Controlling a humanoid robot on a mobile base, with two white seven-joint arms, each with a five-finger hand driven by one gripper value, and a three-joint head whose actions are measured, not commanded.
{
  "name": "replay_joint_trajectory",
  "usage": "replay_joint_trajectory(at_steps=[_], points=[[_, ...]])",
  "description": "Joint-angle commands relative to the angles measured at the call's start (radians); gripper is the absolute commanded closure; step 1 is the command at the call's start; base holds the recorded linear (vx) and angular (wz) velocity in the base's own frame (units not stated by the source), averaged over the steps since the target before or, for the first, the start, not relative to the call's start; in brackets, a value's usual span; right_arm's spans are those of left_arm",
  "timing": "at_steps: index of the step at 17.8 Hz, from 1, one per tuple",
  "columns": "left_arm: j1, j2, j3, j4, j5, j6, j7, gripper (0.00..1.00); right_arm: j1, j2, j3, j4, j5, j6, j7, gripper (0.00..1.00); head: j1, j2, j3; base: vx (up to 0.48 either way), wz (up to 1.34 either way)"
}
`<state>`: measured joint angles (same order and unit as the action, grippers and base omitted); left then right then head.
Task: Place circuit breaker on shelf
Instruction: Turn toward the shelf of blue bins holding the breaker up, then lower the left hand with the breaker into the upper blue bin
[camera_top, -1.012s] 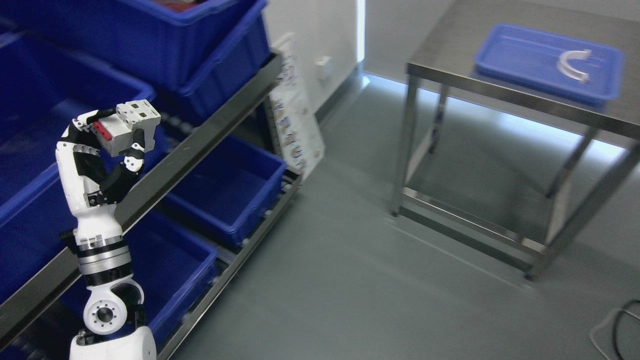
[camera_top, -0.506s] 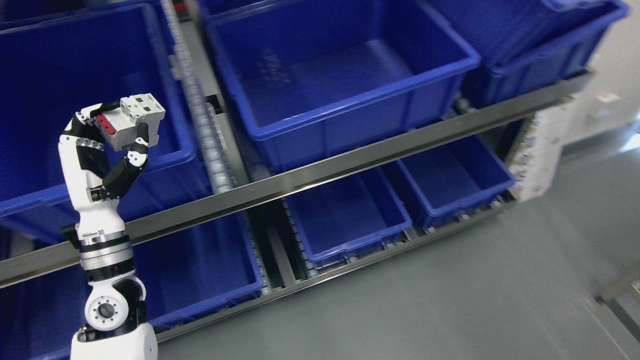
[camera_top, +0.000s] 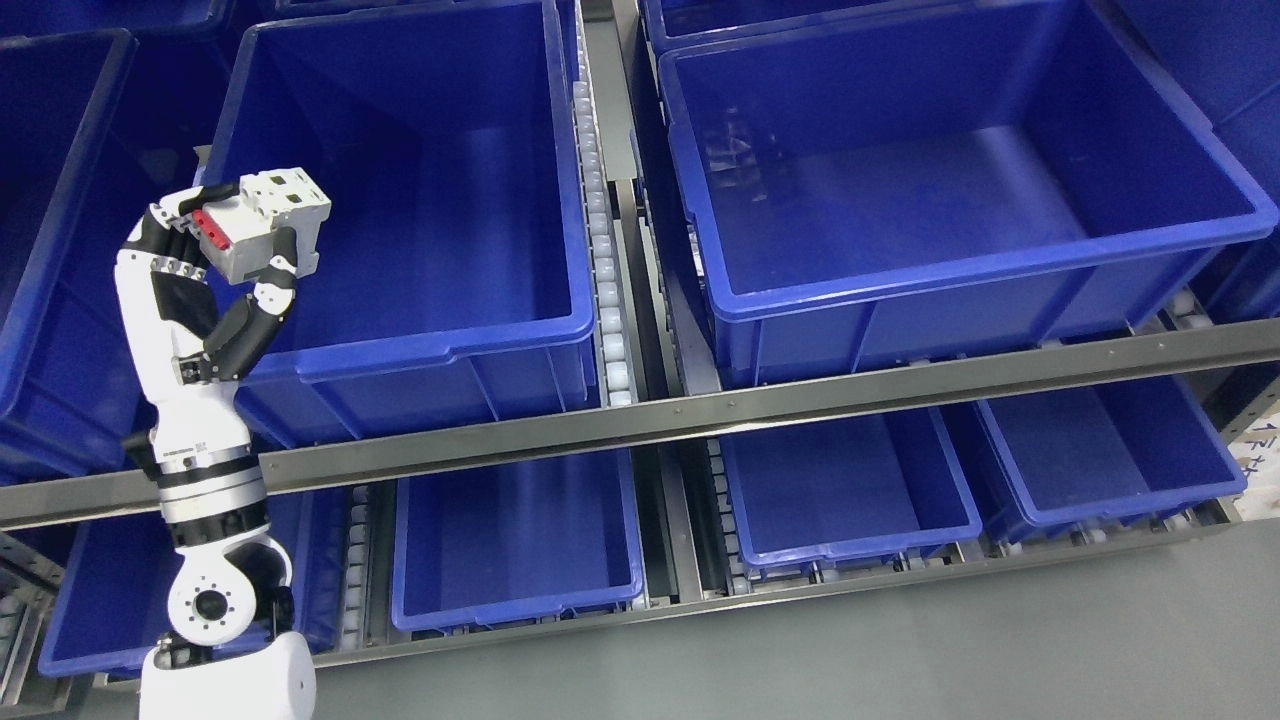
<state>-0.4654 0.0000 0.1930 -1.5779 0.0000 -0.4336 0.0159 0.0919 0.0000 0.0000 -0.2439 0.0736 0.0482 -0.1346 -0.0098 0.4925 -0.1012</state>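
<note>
Fingers (camera_top: 272, 292) of your left hand (camera_top: 205, 290) clamp the circuit breaker (camera_top: 262, 233), raised clear over the left wall of the left upper bin (camera_top: 450, 340) on the shelf (camera_top: 700, 415), probably so it can drop inside. Right hand unseen.

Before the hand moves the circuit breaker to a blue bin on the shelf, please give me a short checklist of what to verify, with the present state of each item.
1. Grasp: the left hand has its fingers closed on the circuit breaker. Ok.
2. Breaker is whole in view, red part toward the palm. Ok.
3. Target: the upper left bin beside the hand looks empty inside. Ok.
4. Height: whether the breaker is above that bin's rim or only in front of it. Cannot tell.
5. Steel shelf rail runs below the hand, not across the likely path. Ok.
6. Right hand position: out of view. Cannot tell.
</note>
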Motion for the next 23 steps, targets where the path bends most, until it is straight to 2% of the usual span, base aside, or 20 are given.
replay_joint_trajectory(at_steps=[1,3,4,8,11,14,16,19,23], points=[[-0.062,0.017,0.015,0.019,-0.008,0.073,-0.004,0.86,0.0,-0.017,0.02,0.0,0.0,0.032,-0.002,0.0,0.0,0.0,0.0,0.121,-0.07],[-0.12,0.017,0.04,0.047,-0.029,0.155,-0.013,0.86,0.0,-0.017,0.02,0.0,0.0,0.032,-0.002,0.0,0.0,0.0,0.0,0.128,-0.11],[-0.154,0.041,0.04,0.073,-0.053,0.197,-0.017,0.86,0.0,-0.017,0.02,0.0,0.0,0.032,0.0,0.0,0.0,0.0,0.0,0.135,-0.14],[-0.251,0.28,-0.006,0.264,-0.193,0.219,-0.124,0.85,0.0,-0.017,0.02,-0.002,-0.001,0.032,-0.002,0.0,0.0,0.0,0.0,0.092,-0.09],[-0.359,0.343,-0.072,0.427,-0.297,0.227,-0.214,0.85,0.0,-0.017,0.02,0.0,0.0,0.032,-0.002,0.0,0.0,0.0,0.0,0.05,-0.06],[-0.47,0.341,-0.087,0.614,-0.458,0.227,-0.292,0.84,0.0,-0.017,0.02,0.0,0.0,0.03,0.0,0.0,0.0,0.0,0.0,0.024,-0.06],[-0.527,0.328,-0.148,0.732,-0.529,0.227,-0.321,0.84,0.0,-0.017,0.02,0.0,0.0,0.032,0.0,0.0,0.0,0.0,0.0,0.0,0.0],[-0.591,0.287,-0.213,0.917,-0.564,0.227,-0.32,0.84,0.0,-0.017,0.02,0.0,0.0,0.032,0.0,0.0,0.0,0.0,0.0,-0.001,0.02],[-0.669,0.239,-0.219,1.058,-0.606,0.225,-0.318,0.83,0.0,-0.017,0.02,0.0,0.0,0.032,-0.002,0.0,0.0,0.0,0.0,-0.001,0.01]])
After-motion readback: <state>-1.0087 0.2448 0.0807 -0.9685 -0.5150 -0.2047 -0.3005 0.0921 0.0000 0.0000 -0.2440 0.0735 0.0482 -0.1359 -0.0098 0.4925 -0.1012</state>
